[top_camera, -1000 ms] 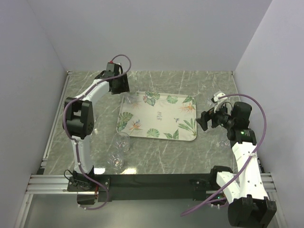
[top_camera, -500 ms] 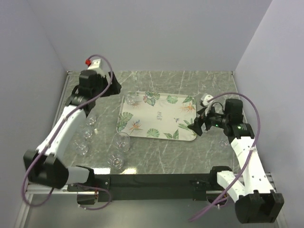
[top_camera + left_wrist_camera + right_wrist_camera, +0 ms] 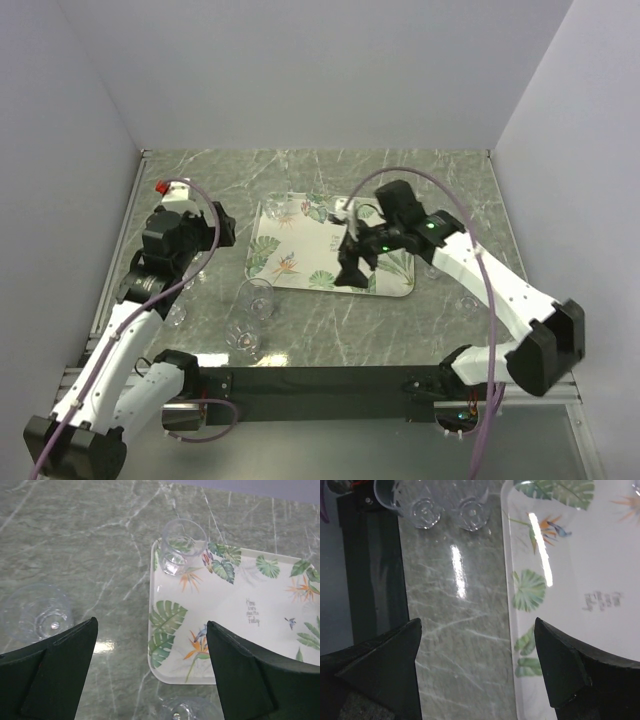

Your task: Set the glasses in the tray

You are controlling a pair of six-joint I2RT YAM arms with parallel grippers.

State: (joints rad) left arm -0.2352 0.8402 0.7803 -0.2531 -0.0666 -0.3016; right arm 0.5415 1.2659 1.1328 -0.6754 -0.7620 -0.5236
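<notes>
Cream-white and leaf-printed, the tray (image 3: 322,245) lies flat, long axis left-to-right. One glass (image 3: 183,546) stands upright in its far-left corner, other glasses (image 3: 258,298) on the table (image 3: 440,180) near its near-left corner. The left gripper (image 3: 151,625) and right gripper (image 3: 477,625) both gape empty.

The setup is operating inside a robotics laboratory test cell. Plain pale walls (image 3: 300,70) are enclosing the marble-patterned table (image 3: 330,330) on its far, left and right sides. An aluminium rail (image 3: 132,195) is running along the table's left edge. A left arm (image 3: 120,340) and a right arm (image 3: 500,285) are standing at the table's near edge, trailing purple cables (image 3: 405,171).
</notes>
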